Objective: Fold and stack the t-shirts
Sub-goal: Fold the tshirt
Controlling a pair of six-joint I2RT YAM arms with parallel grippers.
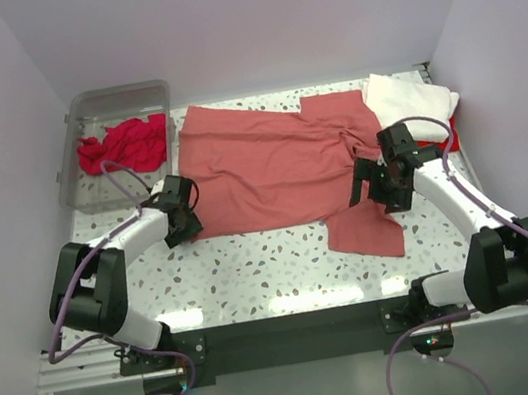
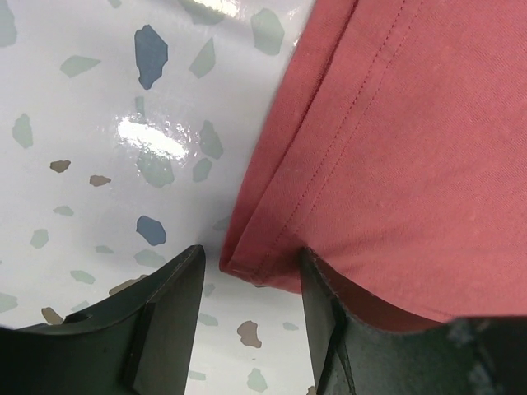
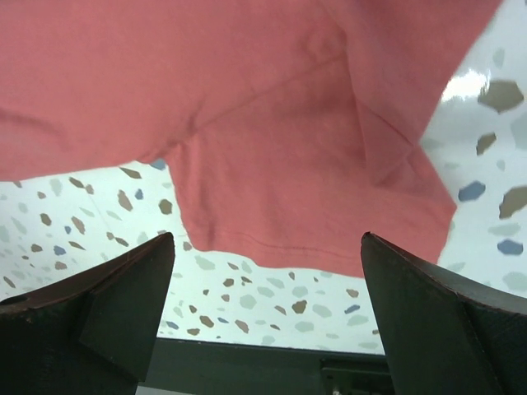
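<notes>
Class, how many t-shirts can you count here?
4: a coral shirt spread mid-table, a crimson shirt in the bin, a white shirt far right, a red shirt peeking beneath it. Others may hide.

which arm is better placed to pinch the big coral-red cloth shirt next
Left: the left gripper straddles the hemmed corner of the large coral-red cloth t-shirt; the right gripper hangs wide open above the cloth.

Bin [image 1: 68, 154] left — spread shirt [image 1: 269, 166] beside it.

A faded coral-red t-shirt [image 1: 269, 166] lies spread mid-table, rumpled at its right; a white t-shirt [image 1: 410, 97] sits folded far right. The crimson t-shirt [image 1: 128, 144] lies crumpled far left.
</notes>
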